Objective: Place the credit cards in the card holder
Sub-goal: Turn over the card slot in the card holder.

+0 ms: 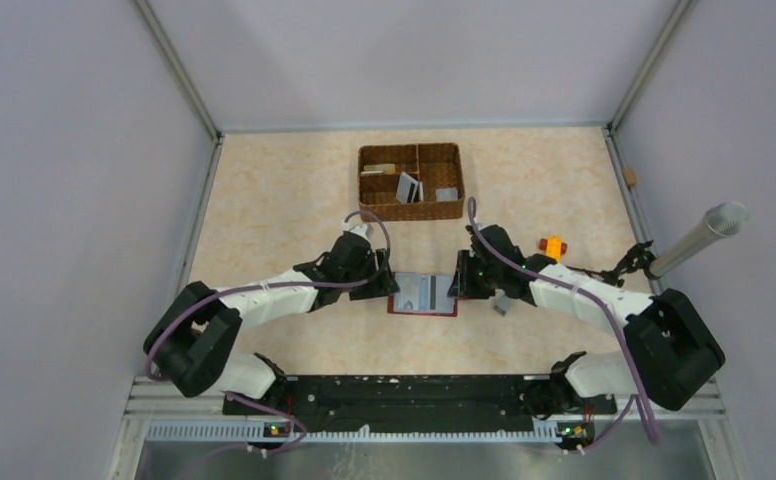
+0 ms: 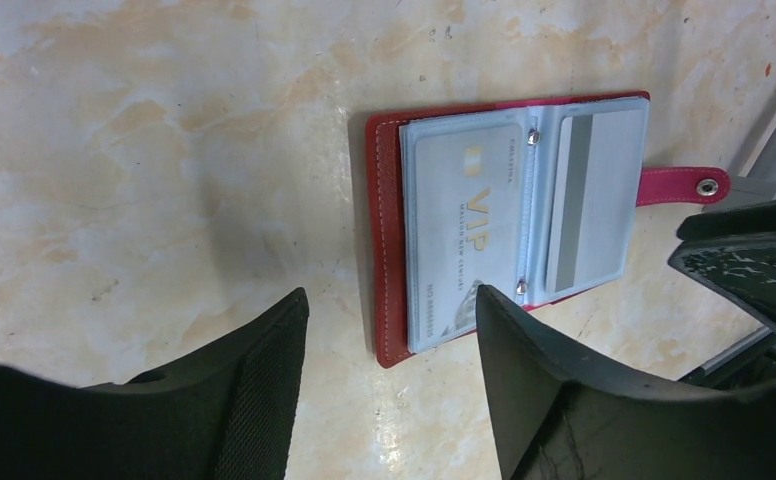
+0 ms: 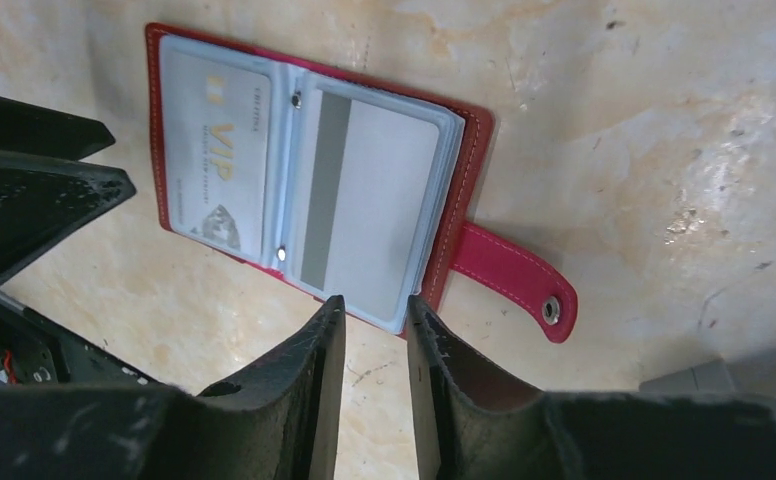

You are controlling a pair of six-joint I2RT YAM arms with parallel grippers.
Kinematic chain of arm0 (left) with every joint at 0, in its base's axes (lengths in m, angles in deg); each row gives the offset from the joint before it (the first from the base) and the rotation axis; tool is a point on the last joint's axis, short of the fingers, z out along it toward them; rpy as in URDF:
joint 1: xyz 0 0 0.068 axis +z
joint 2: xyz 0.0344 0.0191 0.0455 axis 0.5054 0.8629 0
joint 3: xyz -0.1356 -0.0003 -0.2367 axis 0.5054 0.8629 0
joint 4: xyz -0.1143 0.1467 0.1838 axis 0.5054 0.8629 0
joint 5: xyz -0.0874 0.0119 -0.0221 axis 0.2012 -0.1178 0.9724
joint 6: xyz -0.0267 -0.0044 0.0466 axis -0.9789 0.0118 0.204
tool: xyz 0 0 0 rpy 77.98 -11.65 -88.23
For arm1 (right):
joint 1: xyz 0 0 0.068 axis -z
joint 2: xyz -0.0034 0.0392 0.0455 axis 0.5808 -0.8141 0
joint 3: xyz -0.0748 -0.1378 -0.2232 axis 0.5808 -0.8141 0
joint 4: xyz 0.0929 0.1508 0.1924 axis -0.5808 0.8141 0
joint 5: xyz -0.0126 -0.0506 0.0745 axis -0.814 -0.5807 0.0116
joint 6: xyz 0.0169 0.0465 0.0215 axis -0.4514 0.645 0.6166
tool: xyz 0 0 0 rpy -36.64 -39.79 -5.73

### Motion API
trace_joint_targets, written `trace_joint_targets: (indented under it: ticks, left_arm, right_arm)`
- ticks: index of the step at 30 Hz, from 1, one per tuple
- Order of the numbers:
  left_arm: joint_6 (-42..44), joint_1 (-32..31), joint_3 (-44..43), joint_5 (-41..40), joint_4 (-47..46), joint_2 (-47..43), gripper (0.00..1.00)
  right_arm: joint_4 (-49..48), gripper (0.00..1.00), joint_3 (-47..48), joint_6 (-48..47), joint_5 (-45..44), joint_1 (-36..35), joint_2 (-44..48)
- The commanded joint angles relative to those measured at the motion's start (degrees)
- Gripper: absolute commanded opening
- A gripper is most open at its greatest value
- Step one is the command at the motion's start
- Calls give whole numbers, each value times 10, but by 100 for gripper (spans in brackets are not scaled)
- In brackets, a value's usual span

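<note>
— What do we have on the left?
— Our left claw [image 2: 389, 300], low over the table [image 1: 264, 200]. Its fingers [image 2: 264, 380] stand wide apart with nothing between them, and the tips reach one edge of the holder.
— And the holder itself?
— The holder [image 1: 424, 294] lies open and flat on the table, between our two claws. We see a pale VIP card [image 2: 469, 225] in one clear pocket and a card with a dark stripe [image 2: 594, 200] in the other. The snap tab [image 2: 684, 186] sticks out flat on the striped card's side.
— Anything behind it?
— The basket [image 1: 410, 212], well apart from the holder, with several cards [image 1: 409, 187] inside, some leaning.
— The right claw?
— Our right claw [image 3: 374, 303] hangs at the holder's edge near the tab. Its fingers are a narrow gap apart and grip nothing we can see.
— Further right?
— A small grey piece [image 1: 501, 305] lies just beside that claw. We cannot tell whether it is a card.
</note>
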Motion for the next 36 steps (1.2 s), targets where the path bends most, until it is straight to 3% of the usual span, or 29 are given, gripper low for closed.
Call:
trace_joint_targets:
  ticks: [1, 11, 26, 36]
  left_arm:
    - [-3, 3, 9, 12, -30, 9, 61]
    - [-9, 3, 11, 29, -54, 27, 52]
    - [-9, 3, 12, 34, -58, 30, 47]
    - [-12, 3, 10, 45, -67, 39, 43]
  right_arm:
    - [-46, 27, -8, 19, 27, -11, -37]
    - [-60, 20, -17, 29, 17, -13, -61]
    - [-68, 19, -19, 34, 6, -13, -83]
    - [-83, 9, -14, 48, 18, -17, -63]
